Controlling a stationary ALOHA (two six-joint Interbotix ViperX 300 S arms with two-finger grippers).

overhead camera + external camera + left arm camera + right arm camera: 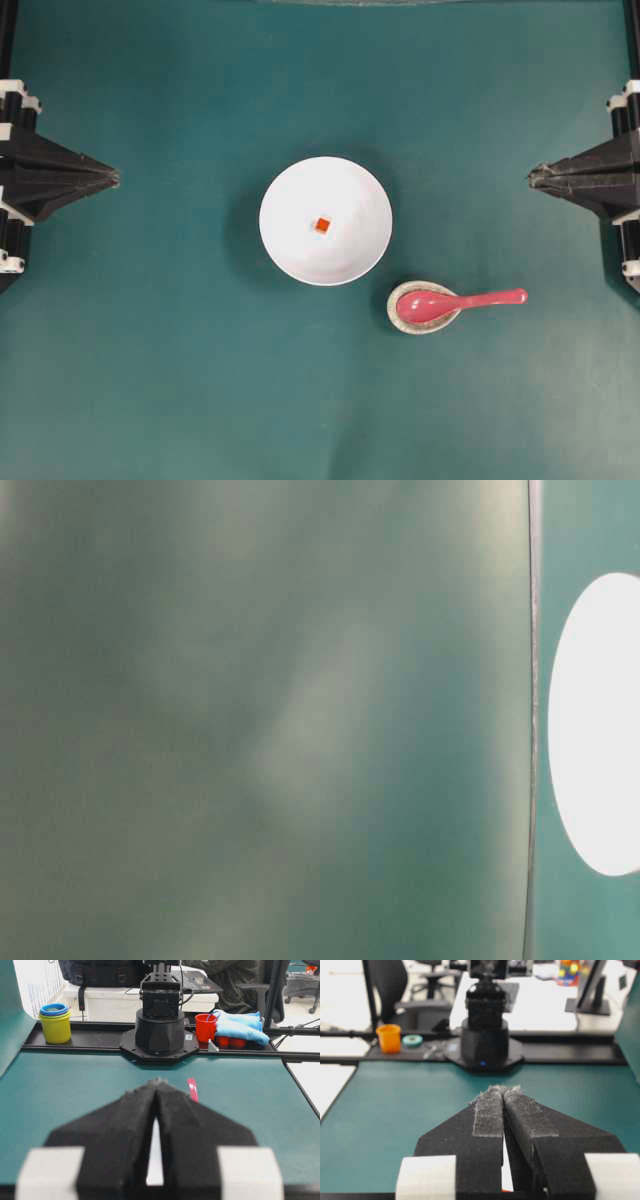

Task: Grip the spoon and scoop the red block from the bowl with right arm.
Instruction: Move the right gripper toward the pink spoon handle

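The white bowl (325, 220) sits mid-table with the tiny red block (321, 225) lying in its centre. The pink-red spoon (460, 301) rests to the bowl's lower right, its scoop in a small speckled dish (400, 321) and its handle pointing right. My right gripper (533, 178) hangs at the right edge, well above the spoon, shut and holding nothing (504, 1089). At the left edge, the left gripper (115, 180) is also shut and empty (157, 1080). In the left wrist view a bit of the spoon handle (192, 1090) shows past the fingers. The bowl (598, 725) appears as a white blur in the table-level view.
Green mat (160, 360) covers the table. Beyond the far edges stand the arm bases (159, 1025), a yellow cup stack (55, 1022), a red cup (205, 1027), blue cloth (240, 1025) and an orange cup (389, 1038).
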